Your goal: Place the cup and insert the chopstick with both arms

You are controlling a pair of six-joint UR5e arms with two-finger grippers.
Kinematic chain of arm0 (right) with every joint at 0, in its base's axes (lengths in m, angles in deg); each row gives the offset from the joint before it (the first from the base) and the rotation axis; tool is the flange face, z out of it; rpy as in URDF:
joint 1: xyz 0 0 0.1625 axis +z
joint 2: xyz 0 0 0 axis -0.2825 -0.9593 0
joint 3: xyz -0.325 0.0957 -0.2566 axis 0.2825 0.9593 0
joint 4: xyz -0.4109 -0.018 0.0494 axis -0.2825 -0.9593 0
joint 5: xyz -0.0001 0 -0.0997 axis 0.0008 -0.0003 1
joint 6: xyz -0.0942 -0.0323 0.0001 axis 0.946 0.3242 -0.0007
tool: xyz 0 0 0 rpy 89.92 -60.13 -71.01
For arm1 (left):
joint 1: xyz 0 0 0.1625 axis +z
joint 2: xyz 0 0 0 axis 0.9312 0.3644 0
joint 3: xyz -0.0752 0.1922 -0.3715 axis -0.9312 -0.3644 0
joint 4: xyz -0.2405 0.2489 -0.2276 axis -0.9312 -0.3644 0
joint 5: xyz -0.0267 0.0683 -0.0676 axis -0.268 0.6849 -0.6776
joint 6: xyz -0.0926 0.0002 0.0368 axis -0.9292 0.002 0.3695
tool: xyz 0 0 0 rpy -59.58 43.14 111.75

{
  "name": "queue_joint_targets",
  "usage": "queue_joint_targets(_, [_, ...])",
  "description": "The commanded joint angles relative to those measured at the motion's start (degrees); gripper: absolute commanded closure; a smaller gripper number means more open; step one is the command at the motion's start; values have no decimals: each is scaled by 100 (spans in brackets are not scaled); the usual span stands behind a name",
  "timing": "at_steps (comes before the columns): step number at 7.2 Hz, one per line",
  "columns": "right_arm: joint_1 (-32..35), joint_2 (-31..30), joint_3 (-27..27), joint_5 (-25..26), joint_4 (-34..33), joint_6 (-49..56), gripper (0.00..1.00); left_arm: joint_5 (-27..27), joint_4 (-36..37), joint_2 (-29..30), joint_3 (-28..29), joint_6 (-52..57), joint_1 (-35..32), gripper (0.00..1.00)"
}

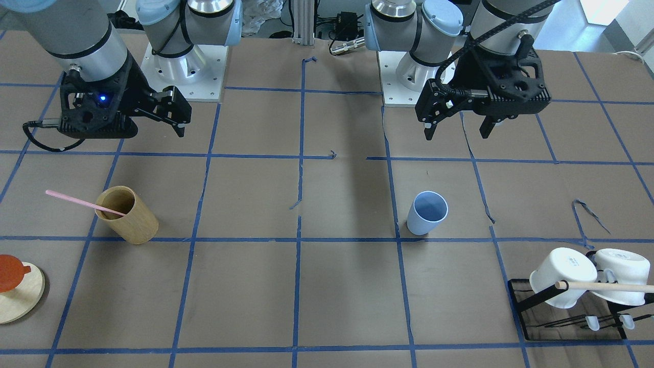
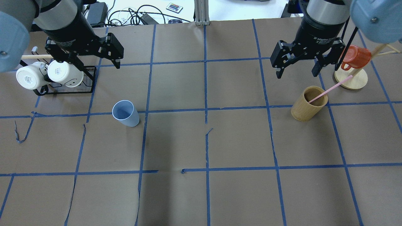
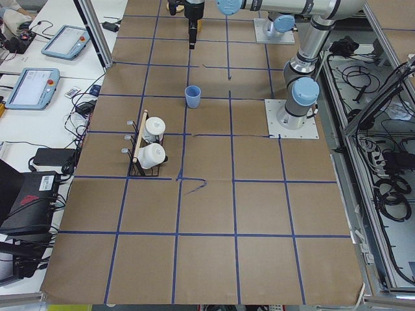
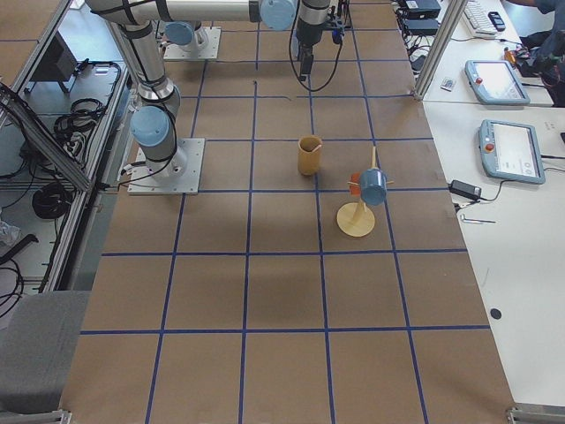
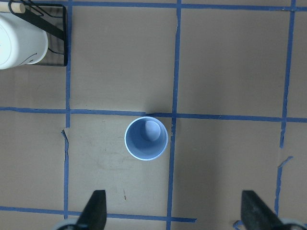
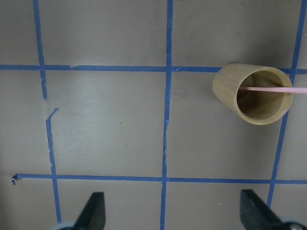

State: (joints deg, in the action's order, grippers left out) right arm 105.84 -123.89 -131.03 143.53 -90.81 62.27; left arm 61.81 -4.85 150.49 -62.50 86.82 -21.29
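Note:
The pale-blue cup (image 1: 426,213) stands upright on the brown paper, left of the table's middle in the overhead view (image 2: 126,113). In the left wrist view the cup (image 5: 146,139) is seen from straight above. My left gripper (image 2: 91,62) hangs open and empty high above and behind it (image 1: 457,130). The pink chopstick (image 2: 333,88) leans inside the tan wooden cup (image 2: 307,105), its top end sticking out to the right. My right gripper (image 2: 296,73) is open and empty, above and just behind that wooden cup (image 6: 252,94).
A black wire rack (image 2: 89,80) with two white mugs (image 2: 47,75) and a wooden dowel stands at the far left, close under my left arm. A red mug (image 2: 355,58) hangs on a round wooden stand (image 2: 351,81) right of the wooden cup.

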Motion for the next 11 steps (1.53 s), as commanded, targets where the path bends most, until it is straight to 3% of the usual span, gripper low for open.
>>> queue_joint_targets(1, [13, 0, -1, 0, -22, -9, 0, -4, -162, 10, 18, -2, 1, 0])
queue_joint_targets(8, [-22, 0, 7, 9, 57, 9, 0, -4, -357, -16, 9, -10, 1, 0])
queue_joint_targets(11, [-22, 0, 7, 378, 276, 9, 0, -4, -331, -7, 18, -10, 1, 0])
